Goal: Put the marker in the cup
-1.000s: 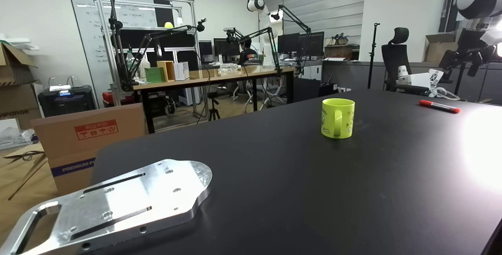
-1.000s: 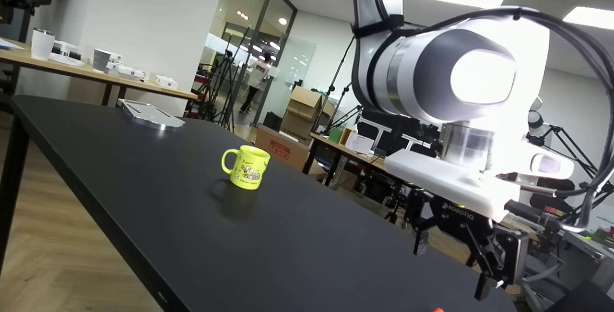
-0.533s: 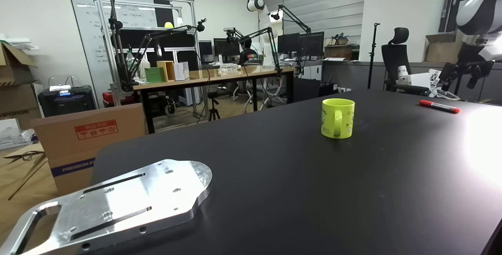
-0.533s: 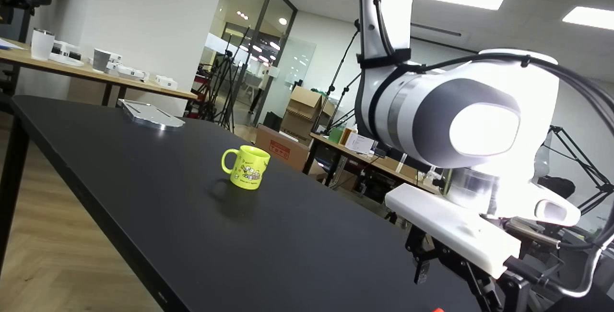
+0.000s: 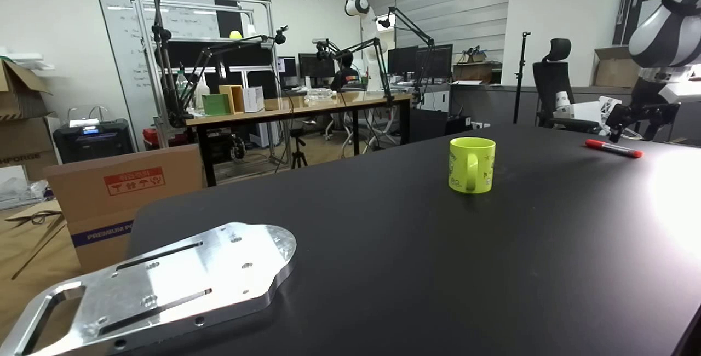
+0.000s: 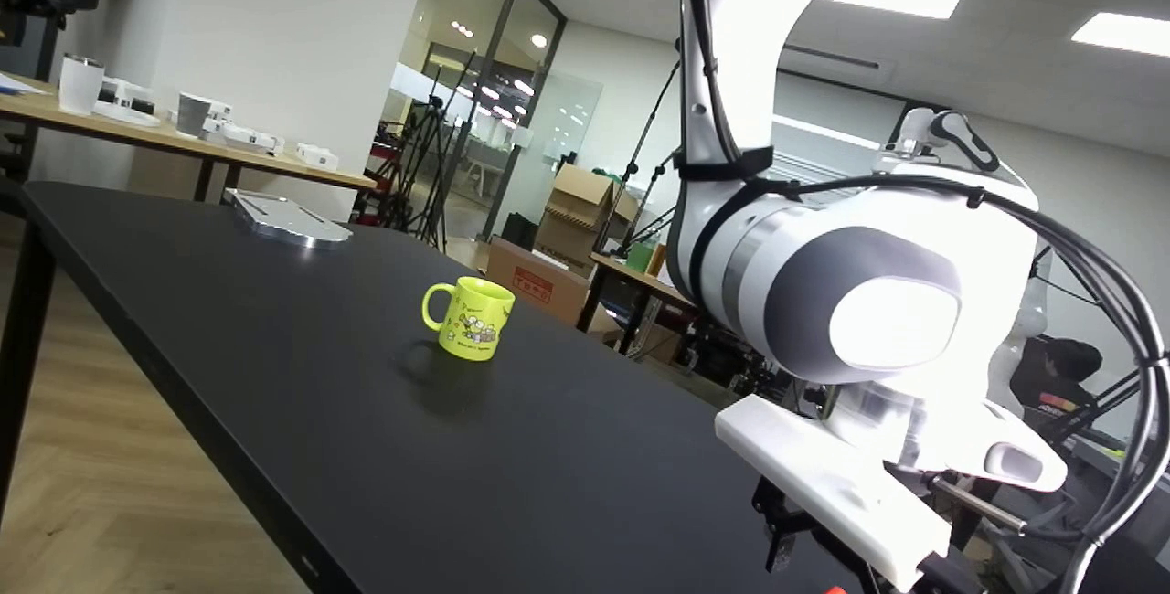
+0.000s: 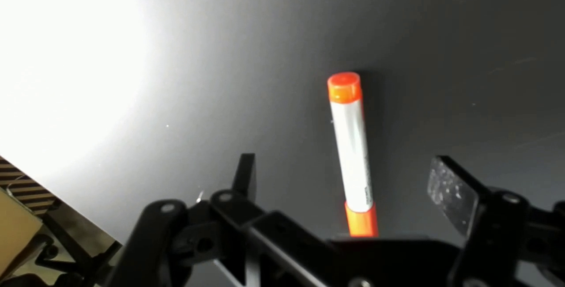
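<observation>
So, looks like pre-grasp: slim red-ended plastic marker lies well apart from the yellow-green cylindrical cup, and black two-finger gripper is spread wide, holding nothing. I'd lower, then pinch.

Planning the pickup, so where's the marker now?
In an exterior view, the marker lies on the black table, right of the yellow-green cup; in the wrist view, it shows between the jaws of the open end effector.
</observation>
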